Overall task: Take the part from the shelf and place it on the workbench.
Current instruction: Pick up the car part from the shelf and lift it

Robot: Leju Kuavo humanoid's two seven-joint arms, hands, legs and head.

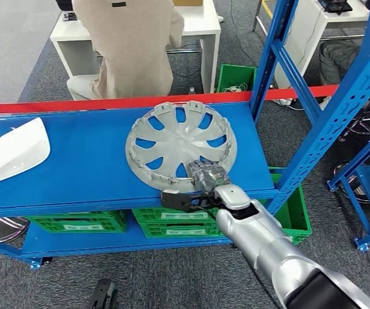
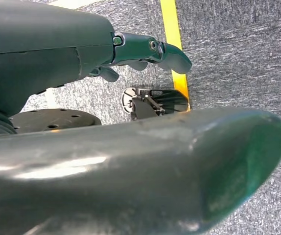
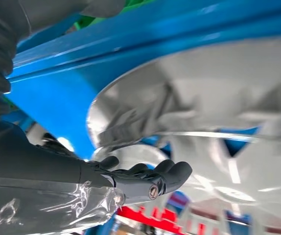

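Your right hand (image 1: 200,187) is at the near rim of the grey wheel cover (image 1: 180,145) lying flat on the blue shelf (image 1: 86,161) mid-frame, fingers reaching under to lift, though I cannot tell if it grips.

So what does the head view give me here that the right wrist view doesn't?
Head view alone: the whole silver wheel cover lying flat on the blue shelf, a white part at the shelf's left end, green crates below, and a person behind. Right wrist view alone: a close look at dark fingers stretched along the cover's rim; contact is unclear. Both share the right robot hand, cover and shelf.
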